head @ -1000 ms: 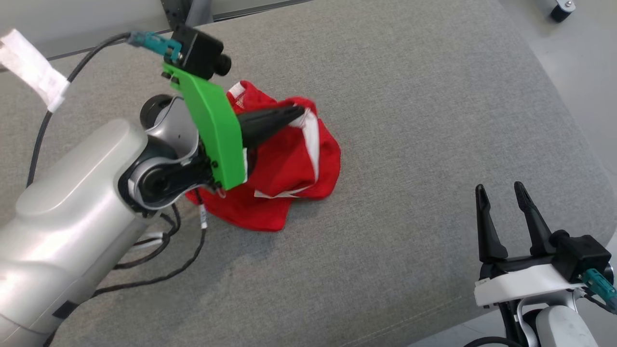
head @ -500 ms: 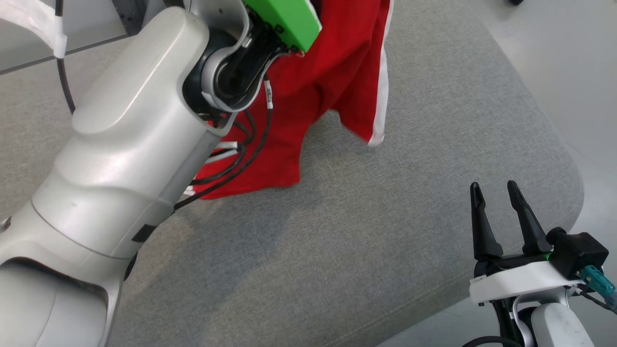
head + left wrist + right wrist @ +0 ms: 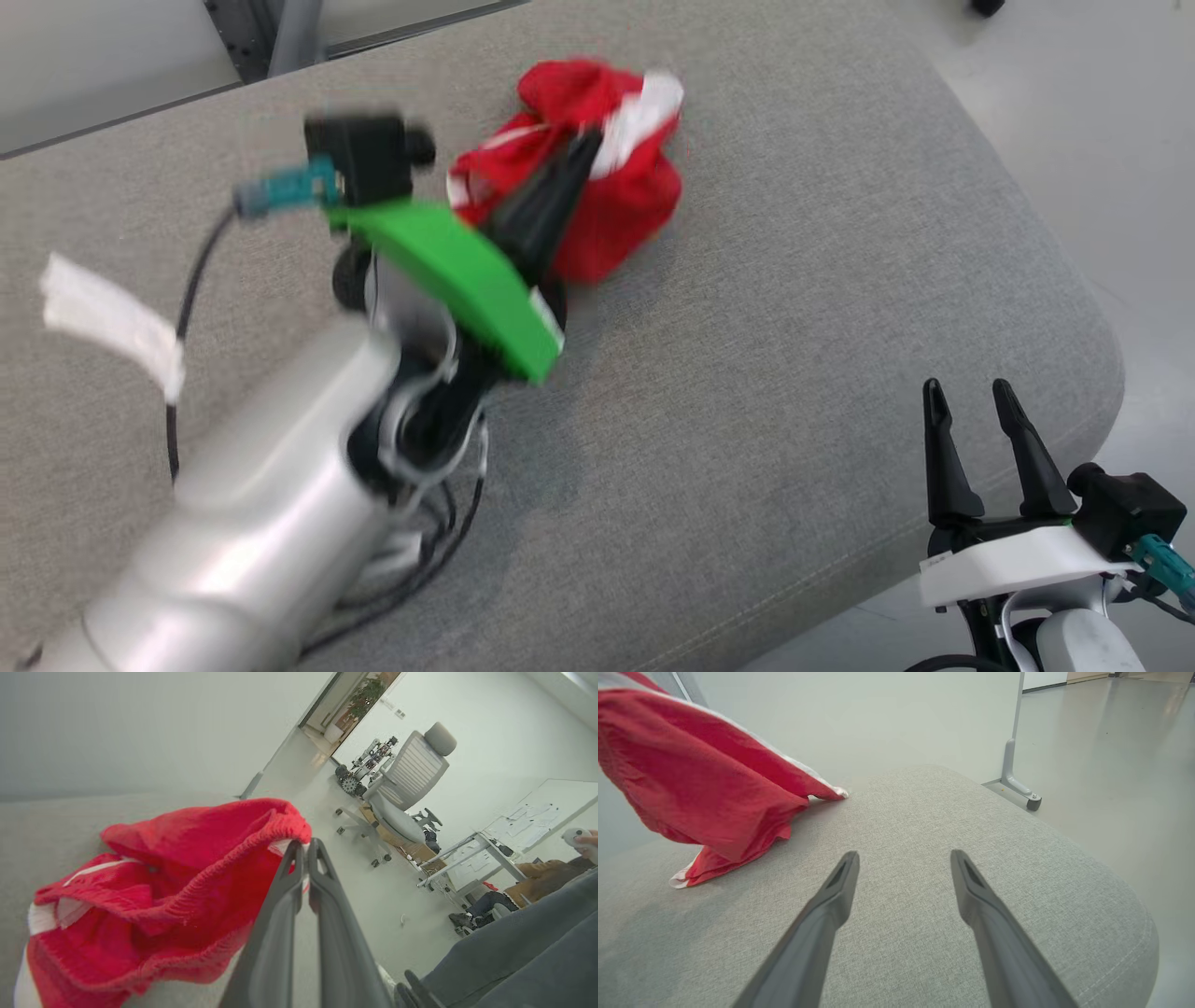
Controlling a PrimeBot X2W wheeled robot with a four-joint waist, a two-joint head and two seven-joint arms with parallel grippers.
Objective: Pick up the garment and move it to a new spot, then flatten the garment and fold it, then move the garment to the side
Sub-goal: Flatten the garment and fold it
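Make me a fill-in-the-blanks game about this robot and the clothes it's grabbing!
1. The garment is mostly ___ with white stripes.
2. The left gripper is ___ on the garment's edge.
3. The right gripper has its fingers ___ and holds nothing.
4. The cushion under both arms is ___.

Missing words: red, shut, open, gray.
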